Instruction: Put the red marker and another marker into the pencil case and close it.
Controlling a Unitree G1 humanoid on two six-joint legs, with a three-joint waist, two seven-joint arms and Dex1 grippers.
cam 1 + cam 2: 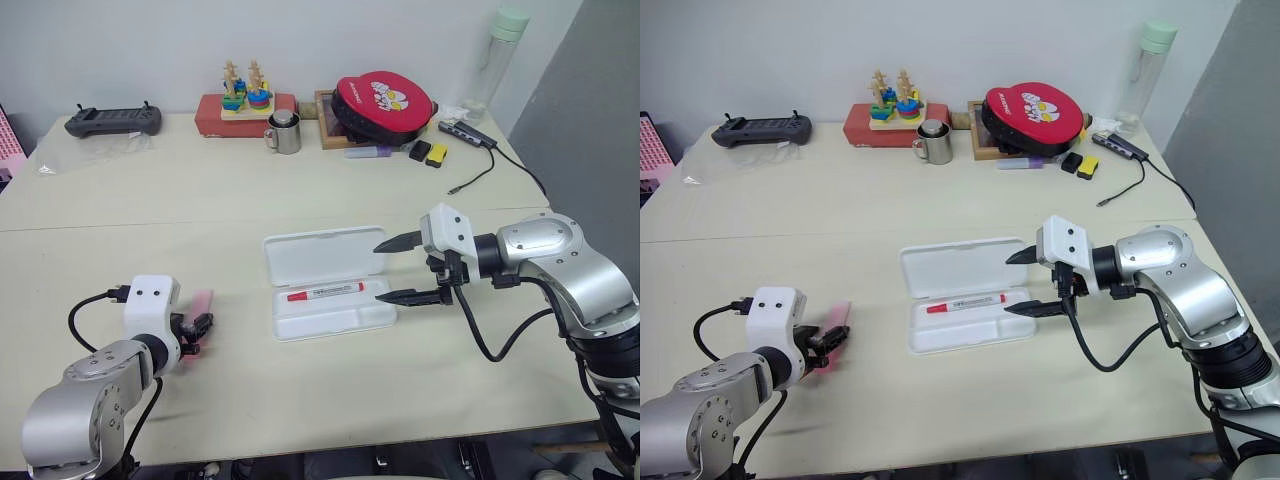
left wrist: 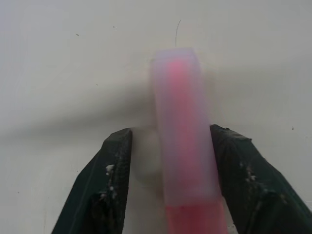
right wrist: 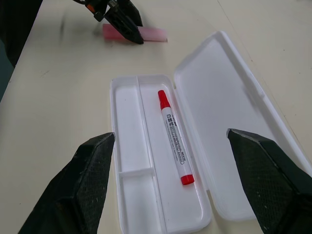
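- Red marker [image 3: 174, 136] lies lengthwise in the long compartment of the pencil case [image 1: 330, 322], beside the hinge, its red cap towards the left gripper's side.
- Pencil case sits open on the pale surface [image 1: 300, 190], lid [image 1: 320, 255] folded flat on the far side of the tray; the narrower front compartments of the tray hold nothing that I can see.
- Pink highlighter [image 1: 201, 304], the other marker, lies on the surface well to the left of the pencil case, reaching away from the robot.
- Left gripper [image 1: 194, 333] is low around the middle of the highlighter, arm bent and forearm angled down and forward. In the left wrist view its two black fingers [image 2: 109, 180] flank the highlighter; one looks to touch it, the other shows a gap. Whether they actually pinch it I cannot tell.
- Right gripper [image 1: 398, 268] hangs just right of the pencil case, above the surface, elbow out to the right and forearm pointing left across the case. Its fingers [image 3: 87, 185] stand wide apart with nothing between them, one over the lid's right edge, one over the tray's right end.
- Far from the pencil case, along the back edge of the surface: a metal mug [image 1: 285, 133], a stacking-ring toy [image 1: 245, 95], a red round case [image 1: 382, 100], a black controller [image 1: 113, 121].
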